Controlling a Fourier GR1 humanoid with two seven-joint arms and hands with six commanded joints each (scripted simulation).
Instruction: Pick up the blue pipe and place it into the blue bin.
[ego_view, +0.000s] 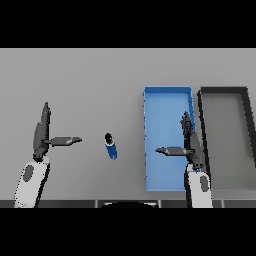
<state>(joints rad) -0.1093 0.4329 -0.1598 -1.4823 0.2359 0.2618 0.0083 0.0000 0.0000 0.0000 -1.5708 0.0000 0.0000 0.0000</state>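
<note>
The blue pipe (111, 146) lies on the grey bench (90, 80), roughly in the middle of the view, well apart from both arms. It is a short cylinder lying slightly aslant, with its dark open end turned toward the far side of the bench and its blue body running back toward the near edge.

To its right sits the blue bin (148, 140), a long rectangular tray with low walls, its long side running from near to far (nothing lies inside it that can be made out). Just beside that, further right, stands a dark grey bin (248, 140) of much the same shape, the two nearly touching along their long walls.

The left robot hand (46, 136) hovers at the left of the bench, its fingers straight and pointing away toward the far side, its thumb stuck out sideways toward the pipe. It is spread and holds nothing; a clear gap of bare bench separates the thumb tip from the pipe.

The right robot hand (190, 145) shows over the right wall of the blue bin, likewise spread: fingers straight and pointing away, thumb out to the left across the bin's floor. It too holds nothing.
</note>
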